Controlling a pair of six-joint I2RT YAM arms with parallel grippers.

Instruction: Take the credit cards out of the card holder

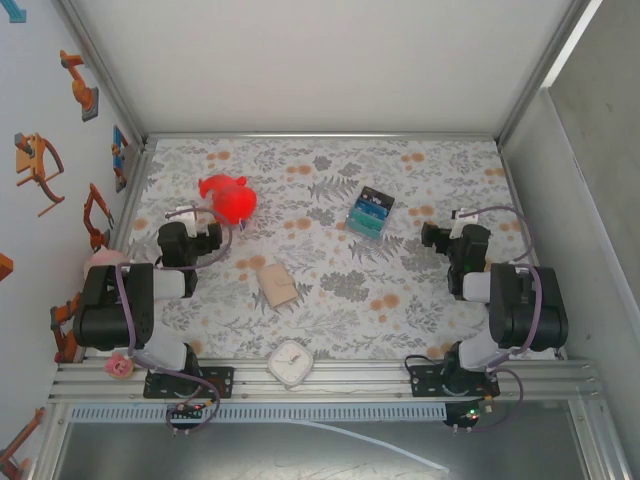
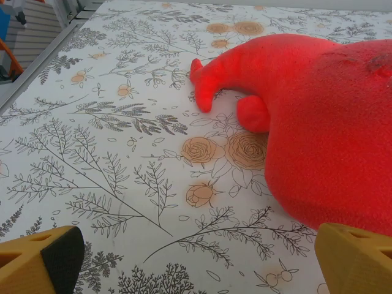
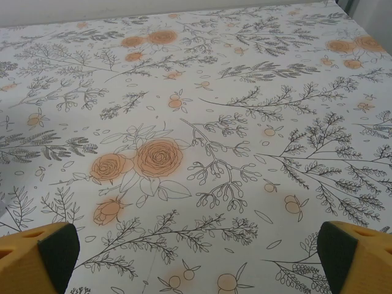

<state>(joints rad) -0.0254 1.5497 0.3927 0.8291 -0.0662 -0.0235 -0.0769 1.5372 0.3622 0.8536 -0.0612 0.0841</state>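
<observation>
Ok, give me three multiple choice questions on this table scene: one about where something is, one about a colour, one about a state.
1. Where is the white clock?
A) at the near edge of the table, about midway along it
B) in the far left corner
C) against the far wall

2. What colour is the soft toy?
A) green
B) red
C) black

3. How is the tan wallet lying?
A) spread open
B) standing on edge
C) flat and folded shut

Answers:
1 A, it sits at the near edge, roughly central.
2 B, it is bright red in the top and left wrist views.
3 C, its tan outside faces up and no lining is in sight.
</observation>
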